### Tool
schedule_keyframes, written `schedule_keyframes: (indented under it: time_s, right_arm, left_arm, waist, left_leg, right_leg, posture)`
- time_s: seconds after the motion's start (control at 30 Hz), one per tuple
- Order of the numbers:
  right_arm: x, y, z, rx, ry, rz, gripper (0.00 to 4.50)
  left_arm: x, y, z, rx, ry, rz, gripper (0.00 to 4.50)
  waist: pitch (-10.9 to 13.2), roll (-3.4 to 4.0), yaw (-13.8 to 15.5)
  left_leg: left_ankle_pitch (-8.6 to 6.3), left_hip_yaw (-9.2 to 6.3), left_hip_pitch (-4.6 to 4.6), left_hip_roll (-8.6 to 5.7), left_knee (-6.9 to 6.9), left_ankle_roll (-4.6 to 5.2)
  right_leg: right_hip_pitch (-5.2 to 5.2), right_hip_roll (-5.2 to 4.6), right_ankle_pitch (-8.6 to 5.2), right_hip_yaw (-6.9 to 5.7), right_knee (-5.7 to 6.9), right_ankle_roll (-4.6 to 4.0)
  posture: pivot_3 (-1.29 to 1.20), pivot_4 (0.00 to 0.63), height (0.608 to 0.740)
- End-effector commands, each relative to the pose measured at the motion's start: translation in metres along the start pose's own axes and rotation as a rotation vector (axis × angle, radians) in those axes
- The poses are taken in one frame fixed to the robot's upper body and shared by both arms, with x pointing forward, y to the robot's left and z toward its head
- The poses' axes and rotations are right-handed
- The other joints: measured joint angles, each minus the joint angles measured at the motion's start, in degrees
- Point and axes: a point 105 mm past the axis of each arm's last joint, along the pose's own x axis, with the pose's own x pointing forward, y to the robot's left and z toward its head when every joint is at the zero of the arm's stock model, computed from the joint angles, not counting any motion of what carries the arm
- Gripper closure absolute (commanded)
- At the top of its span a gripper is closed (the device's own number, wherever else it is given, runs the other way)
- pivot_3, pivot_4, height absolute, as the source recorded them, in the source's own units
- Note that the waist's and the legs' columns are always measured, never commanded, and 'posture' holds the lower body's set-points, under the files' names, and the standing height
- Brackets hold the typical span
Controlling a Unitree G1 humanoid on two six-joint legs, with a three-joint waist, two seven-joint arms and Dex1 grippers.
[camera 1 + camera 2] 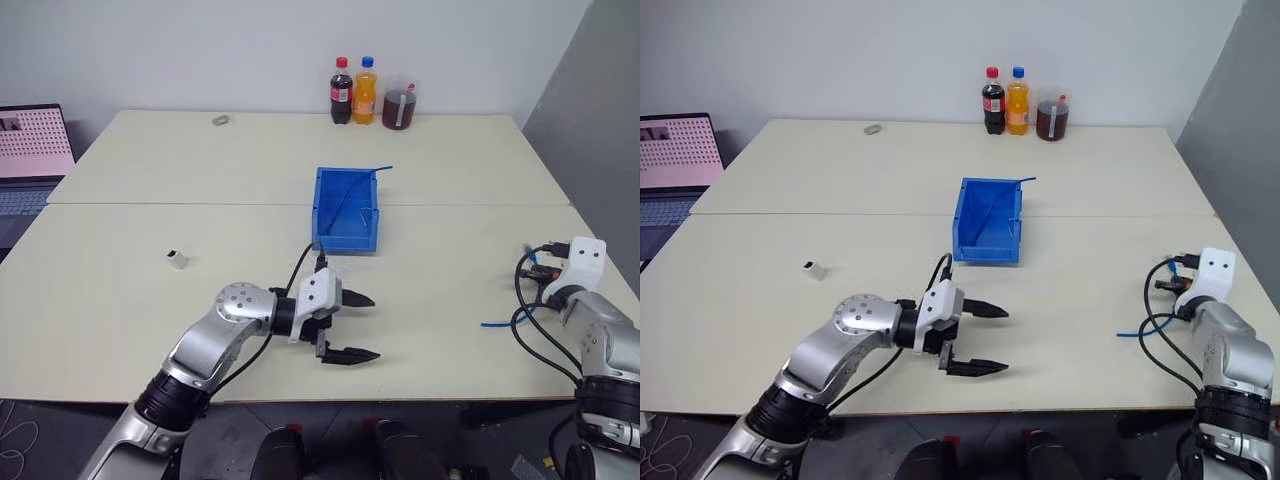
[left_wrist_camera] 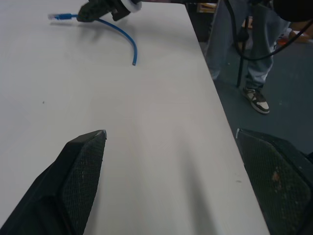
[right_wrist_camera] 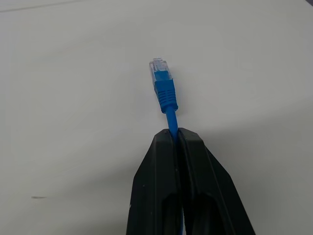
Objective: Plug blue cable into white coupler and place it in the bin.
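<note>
We see the right gripper (image 3: 178,134) at the right side of the desk (image 1: 450,300), its two black fingers (image 3: 161,186) pressed together on the blue cable (image 3: 166,95). The cable is pinched just behind its blue boot; the clear plug sticks out past the fingertips, over bare desk surface. We cannot tell whether the plug touches the desk. In the left wrist view the free length of cable curves away from that gripper and lies on the desk, its far end well short of the desk's front edge.

The left gripper (image 1: 350,326) hangs near the front edge of the desk, about mid-width, pointing toward the right arm. Its fingers (image 1: 357,298) are spread wide, with nothing between them.

The white coupler (image 1: 177,260) sits alone on the left part of the desk, well apart from both grippers.

The bin (image 1: 347,208) stands near the desk's middle, beyond the left gripper. A thin dark-blue strand (image 1: 352,190) leans inside it and pokes out past its far right corner.

Three bottles (image 1: 366,92) stand at the far edge against the wall. A laptop (image 1: 32,150) sits off the desk's left side. A person's legs (image 2: 247,54) show beyond the desk in the left wrist view.
</note>
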Motion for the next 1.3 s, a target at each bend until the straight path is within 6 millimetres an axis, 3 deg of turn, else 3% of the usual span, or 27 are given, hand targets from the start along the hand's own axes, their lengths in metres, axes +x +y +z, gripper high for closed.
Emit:
schedule_keyframes:
  time_s: [0.03,0.13,0.2,0.27,0.37,0.43,0.6,0.77,0.97,1.3]
  right_arm:
    - [-0.025,0.031,0.037,-0.170,-0.092,0.253,4.48]
    - [-0.060,0.085,0.052,-0.383,-0.157,0.604,4.48]
    - [-0.086,0.126,0.050,-0.575,-0.197,0.851,4.48]
    - [-0.098,0.163,0.039,-0.762,-0.225,1.032,4.48]
    - [-0.099,0.193,0.029,-0.881,-0.253,1.162,4.48]
    - [-0.094,0.223,0.022,-0.945,-0.284,1.263,4.48]
    - [-0.076,0.269,0.005,-1.096,-0.322,1.361,4.48]
    - [-0.062,0.296,-0.008,-1.205,-0.332,1.405,4.48]
    - [-0.060,0.299,-0.010,-1.200,-0.317,1.439,3.14]
    - [-0.081,0.278,-0.006,-1.036,-0.206,1.488,0.79]
  left_arm:
    - [-0.026,-0.010,0.006,-0.054,-0.034,0.000,0.00]
    - [-0.052,-0.019,-0.010,-0.157,0.007,0.038,0.00]
    - [-0.072,-0.021,-0.028,-0.223,0.065,0.112,0.00]
    - [-0.093,-0.015,-0.042,-0.241,0.118,0.223,0.00]
    - [-0.105,-0.006,-0.044,-0.248,0.123,0.320,0.00]
    - [-0.115,-0.006,-0.046,-0.259,0.129,0.361,0.00]
    - [-0.134,-0.008,-0.055,-0.274,0.166,0.436,0.00]
    - [-0.142,-0.013,-0.060,-0.283,0.174,0.475,0.00]
    - [-0.141,-0.003,-0.064,-0.279,0.159,0.502,0.00]
    - [-0.123,0.019,-0.065,-0.202,0.150,0.457,0.00]
  waist:
    - [0.02,0.03,0.03]
    - [0.04,0.06,-0.57]
    - [0.06,0.06,-1.18]
    - [0.09,-0.04,-1.38]
    - [0.20,-0.19,-1.38]
    - [0.31,-0.38,-1.28]
    - [0.38,-0.49,-1.16]
    - [0.39,-0.49,-0.70]
    - [0.40,-0.47,0.28]
    - [0.41,-0.46,0.75]
  left_leg:
    - [0.00,0.00,-0.01,0.00,-0.02,0.00]
    - [-0.01,-0.02,0.00,0.05,-0.05,0.01]
    - [-0.01,-0.08,0.03,0.08,-0.07,0.01]
    - [-0.01,-0.24,0.07,0.11,-0.10,0.02]
    - [-0.01,-0.37,0.07,0.10,-0.04,0.01]
    - [-0.01,-0.37,0.07,0.08,0.01,0.01]
    - [-0.01,-0.31,0.01,0.09,0.04,0.00]
    - [-0.01,-0.44,-0.22,0.13,0.01,-0.03]
    - [-0.01,-0.76,-0.26,0.14,-0.02,-0.04]
    - [-0.01,-0.91,-0.26,0.13,0.04,-0.05]
  right_leg:
    - [-0.01,-0.01,-0.01,0.00,-0.01,0.00]
    - [-0.04,0.01,-0.06,-0.02,-0.01,-0.04]
    - [-0.04,0.02,-0.11,-0.07,0.02,-0.06]
    - [0.03,0.02,-0.16,-0.21,0.02,-0.14]
    - [0.04,-0.01,-0.20,-0.35,0.03,-0.23]
    - [0.05,-0.04,-0.24,-0.34,0.04,-0.30]
    - [-0.01,-0.08,-0.15,-0.37,0.06,-0.17]
    - [-0.16,-0.11,-0.14,-0.65,0.09,-0.72]
    - [-0.09,-0.11,-0.22,-1.06,0.13,-0.89]
    - [0.00,-0.10,-0.23,-1.25,0.25,-0.90]
  posture:
    - [0.00,0.150,0.740]
    - [0.00,0.150,0.740]
    - [0.00,0.150,0.740]
    - [0.00,0.150,0.740]
    - [0.00,0.150,0.740]
    - [0.00,0.150,0.740]
    - [0.00,0.150,0.740]
    - [0.00,0.150,0.740]
    - [0.00,0.150,0.740]
    - [0.00,0.150,0.740]
